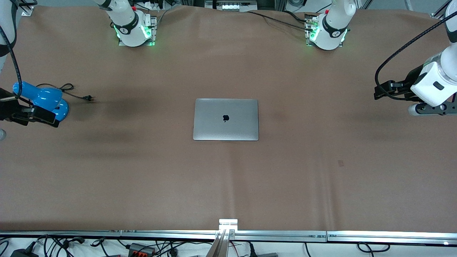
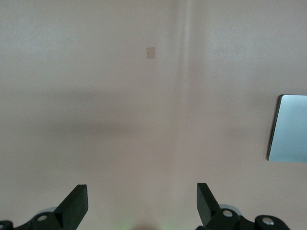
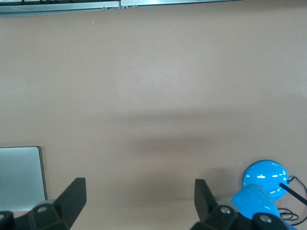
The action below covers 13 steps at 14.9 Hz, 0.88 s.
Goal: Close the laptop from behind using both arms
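Observation:
The silver-grey laptop (image 1: pixel 225 119) lies shut and flat in the middle of the table, its lid up with the black apple logo showing. One end of it shows in the left wrist view (image 2: pixel 290 127) and in the right wrist view (image 3: pixel 19 172). My left gripper (image 1: pixel 381 91) hangs open and empty over the left arm's end of the table, well apart from the laptop; its fingers stand wide apart in its wrist view (image 2: pixel 142 201). My right gripper (image 1: pixel 43 115) is open and empty over the right arm's end, beside the blue lamp, as its wrist view (image 3: pixel 140 196) shows.
A small blue desk lamp (image 1: pixel 46 100) with a black cord and plug (image 1: pixel 76 93) sits at the right arm's end, under the right gripper (image 3: pixel 261 184). A small square patch (image 1: pixel 340 163) marks the brown cover. A metal rail (image 1: pixel 228 233) runs along the table's near edge.

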Each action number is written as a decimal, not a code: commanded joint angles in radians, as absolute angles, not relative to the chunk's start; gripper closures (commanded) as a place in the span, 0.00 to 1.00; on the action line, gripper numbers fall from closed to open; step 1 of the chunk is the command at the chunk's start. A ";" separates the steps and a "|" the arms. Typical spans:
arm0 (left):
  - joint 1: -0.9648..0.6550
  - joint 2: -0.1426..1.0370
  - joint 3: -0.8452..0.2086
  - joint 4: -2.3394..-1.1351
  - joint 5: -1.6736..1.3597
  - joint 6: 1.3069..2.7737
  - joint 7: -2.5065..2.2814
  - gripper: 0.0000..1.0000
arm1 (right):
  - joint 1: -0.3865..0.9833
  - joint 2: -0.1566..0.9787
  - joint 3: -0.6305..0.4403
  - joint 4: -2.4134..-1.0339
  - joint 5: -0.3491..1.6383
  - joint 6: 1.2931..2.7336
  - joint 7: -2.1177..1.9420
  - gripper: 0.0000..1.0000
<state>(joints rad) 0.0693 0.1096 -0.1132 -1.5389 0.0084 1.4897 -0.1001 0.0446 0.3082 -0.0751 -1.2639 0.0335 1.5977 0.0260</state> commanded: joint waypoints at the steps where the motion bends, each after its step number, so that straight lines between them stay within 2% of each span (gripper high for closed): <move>1: 0.066 0.080 -0.106 -1.574 -0.007 1.500 -0.173 0.00 | 0.020 0.255 -0.040 -1.334 0.002 1.598 0.021 0.00; 3: 0.066 0.081 -0.107 -1.572 -0.011 1.499 -0.244 0.00 | 0.018 0.206 -0.043 -1.423 -0.005 1.638 0.020 0.00; 7: 0.067 0.083 -0.109 -1.569 -0.011 1.497 -0.169 0.00 | 0.018 0.028 -0.043 -1.688 -0.020 1.758 -0.011 0.00; 13: 0.069 0.083 -0.106 -1.568 -0.011 1.485 -0.163 0.00 | 0.017 -0.021 -0.044 -1.697 -0.017 1.668 -0.040 0.00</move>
<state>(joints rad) 0.0692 0.1093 -0.1130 -1.5453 0.0008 1.4882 -0.1888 0.0380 0.0125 -0.0655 -1.6657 -0.0029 1.6853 -0.0196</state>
